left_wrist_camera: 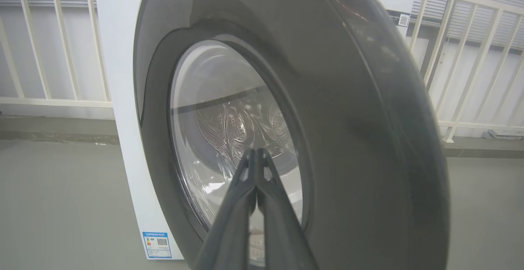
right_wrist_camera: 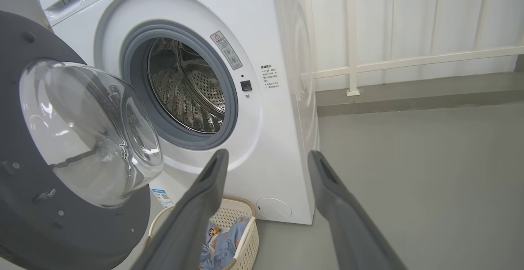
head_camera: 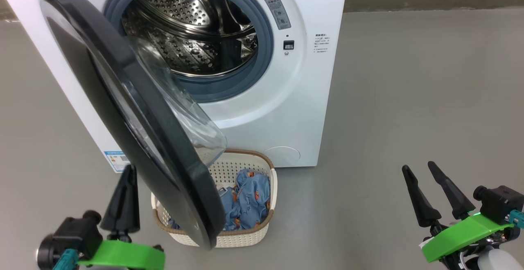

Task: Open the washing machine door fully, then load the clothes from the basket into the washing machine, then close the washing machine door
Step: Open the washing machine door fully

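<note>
1. Door [head_camera: 135,110] stands ajar and hides part of the basket [head_camera: 245,155]; clothes [head_camera: 249,198] inside, at the washer [head_camera: 311,77] foot.
2. L gripper [head_camera: 131,169] low, aimed at door front, jaws together, empty.
3. R gripper [head_camera: 418,165] low, well clear, jaws apart.

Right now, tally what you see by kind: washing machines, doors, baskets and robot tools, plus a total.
Washing machine: 1
Washing machine door: 1, open
Basket: 1, with clothes inside
Tools: 2, left tool shut, right tool open
Total: 5
</note>
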Controlling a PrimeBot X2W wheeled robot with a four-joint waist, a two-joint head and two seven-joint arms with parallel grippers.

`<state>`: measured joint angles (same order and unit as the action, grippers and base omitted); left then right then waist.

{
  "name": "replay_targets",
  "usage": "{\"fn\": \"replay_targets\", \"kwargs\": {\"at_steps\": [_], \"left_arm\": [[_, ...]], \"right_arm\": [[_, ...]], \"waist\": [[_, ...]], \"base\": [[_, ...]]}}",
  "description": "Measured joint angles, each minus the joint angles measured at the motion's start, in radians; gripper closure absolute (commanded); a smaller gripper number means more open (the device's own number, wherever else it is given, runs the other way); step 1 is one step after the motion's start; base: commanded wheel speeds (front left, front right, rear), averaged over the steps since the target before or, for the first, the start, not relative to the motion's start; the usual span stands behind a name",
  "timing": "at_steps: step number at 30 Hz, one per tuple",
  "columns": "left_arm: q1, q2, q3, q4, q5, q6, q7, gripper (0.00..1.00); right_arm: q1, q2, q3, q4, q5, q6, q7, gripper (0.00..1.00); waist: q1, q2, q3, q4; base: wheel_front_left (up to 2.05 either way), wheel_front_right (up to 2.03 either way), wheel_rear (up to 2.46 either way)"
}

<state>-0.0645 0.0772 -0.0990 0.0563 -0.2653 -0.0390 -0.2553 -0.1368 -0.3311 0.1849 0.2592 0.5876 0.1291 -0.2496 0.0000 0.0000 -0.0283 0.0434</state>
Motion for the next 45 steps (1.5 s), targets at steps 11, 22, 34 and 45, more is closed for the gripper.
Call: {"fn": "replay_targets", "kwargs": {"at_steps": [11, 22, 34, 45], "left_arm": [[-0.004, -0.001, -0.086, -0.299, 0.043, 0.016, 0.034, 1.00], [-0.003, -0.016, -0.247, -0.348, 0.003, 0.007, 0.101, 1.00], [0.000, -0.025, -0.315, -0.161, -0.077, 0.026, 0.086, 1.00], [-0.030, -0.028, -0.327, 0.017, -0.155, 0.049, 0.033, 1.00]], "right_arm": [[0.020, 0.012, -0.002, -0.005, -0.015, 0.000, 0.000, 0.00], [0.020, 0.018, 0.000, -0.017, -0.018, 0.000, 0.000, 0.00], [0.018, 0.021, 0.010, -0.014, -0.018, 0.000, 0.000, 0.00], [0.015, 0.026, 0.012, -0.011, -0.018, 0.000, 0.000, 0.00]], "waist": [[0.0000, 0.0000, -0.003, 0.011], [0.0000, 0.0000, 0.001, -0.003], [0.0000, 0.0000, 0.013, -0.050], [0.0000, 0.0000, 0.024, -0.084]], "base": [[0.00, 0.00, 0.00], [0.00, 0.00, 0.00], [0.00, 0.00, 0.00], [0.00, 0.00, 0.00]]}}
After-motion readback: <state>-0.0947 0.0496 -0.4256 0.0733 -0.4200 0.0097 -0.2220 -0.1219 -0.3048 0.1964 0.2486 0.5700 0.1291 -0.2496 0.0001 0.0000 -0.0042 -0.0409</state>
